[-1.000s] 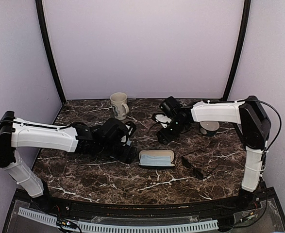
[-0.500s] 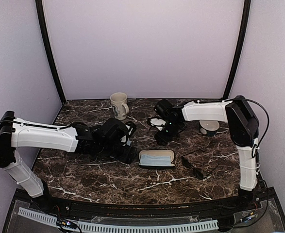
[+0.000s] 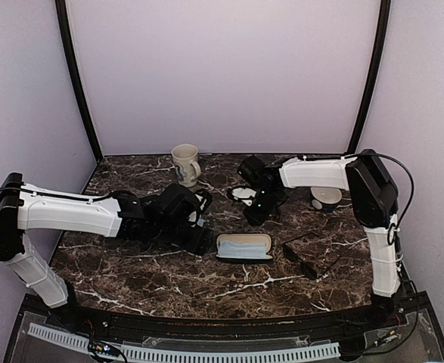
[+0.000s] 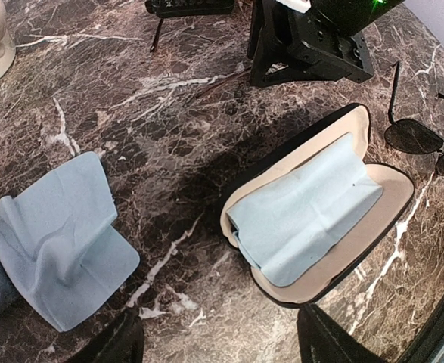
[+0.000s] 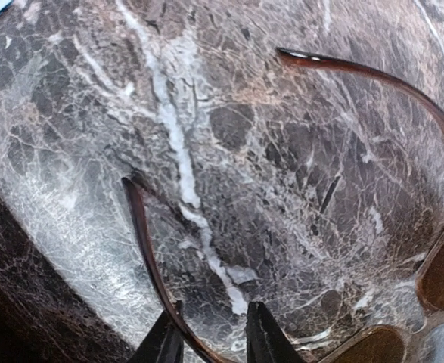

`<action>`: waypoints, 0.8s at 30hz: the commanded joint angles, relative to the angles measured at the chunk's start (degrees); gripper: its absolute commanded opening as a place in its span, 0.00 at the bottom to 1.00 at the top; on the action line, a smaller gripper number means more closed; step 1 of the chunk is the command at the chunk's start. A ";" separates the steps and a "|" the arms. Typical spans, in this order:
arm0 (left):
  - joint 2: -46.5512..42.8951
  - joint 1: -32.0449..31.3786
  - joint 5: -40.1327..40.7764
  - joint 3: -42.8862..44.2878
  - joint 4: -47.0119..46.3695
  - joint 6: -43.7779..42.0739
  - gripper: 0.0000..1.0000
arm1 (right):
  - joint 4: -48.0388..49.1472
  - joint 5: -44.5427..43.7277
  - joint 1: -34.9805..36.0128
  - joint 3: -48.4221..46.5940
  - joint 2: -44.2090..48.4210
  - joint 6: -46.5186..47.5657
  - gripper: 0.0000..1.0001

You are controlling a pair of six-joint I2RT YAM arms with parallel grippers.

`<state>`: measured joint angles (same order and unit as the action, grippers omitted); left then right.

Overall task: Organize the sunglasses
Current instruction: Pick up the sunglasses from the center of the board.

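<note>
One dark marble table [image 3: 169, 276], lilac walls [image 3: 222, 76]

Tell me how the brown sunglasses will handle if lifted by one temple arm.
The brown sunglasses probably weigh little: the frame is thin. Held by the temple arm in the right gripper, they would likely dangle lens-end down and swing. The hinge may fold, since both arms stand open.

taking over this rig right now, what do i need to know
Left pincer: open, empty, hovering by the open case, which holds only a blue cloth.
Right pincer: open, jaws straddling one temple of the brown sunglasses.
Dark sunglasses: on the table beside that case.
Done: no pair cased yet.
Left: case both pairs.
</note>
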<state>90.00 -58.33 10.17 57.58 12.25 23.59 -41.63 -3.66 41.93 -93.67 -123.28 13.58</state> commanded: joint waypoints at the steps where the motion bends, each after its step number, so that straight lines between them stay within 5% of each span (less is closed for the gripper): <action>1: -1.14 0.41 0.86 -0.39 0.39 0.82 0.71 | -1.24 -0.32 -0.28 -2.93 -0.50 1.88 0.26; 15: -2.62 0.49 1.65 -1.13 0.05 1.73 0.71 | -3.53 2.76 -0.21 -5.65 5.80 4.53 0.00; 24: -5.54 0.90 2.84 -2.18 -2.13 2.43 0.71 | -2.18 8.70 0.75 -3.93 18.65 2.10 0.00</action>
<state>88.79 -57.98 11.77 56.45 11.92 25.34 -45.54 0.01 42.15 -97.45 -112.09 17.39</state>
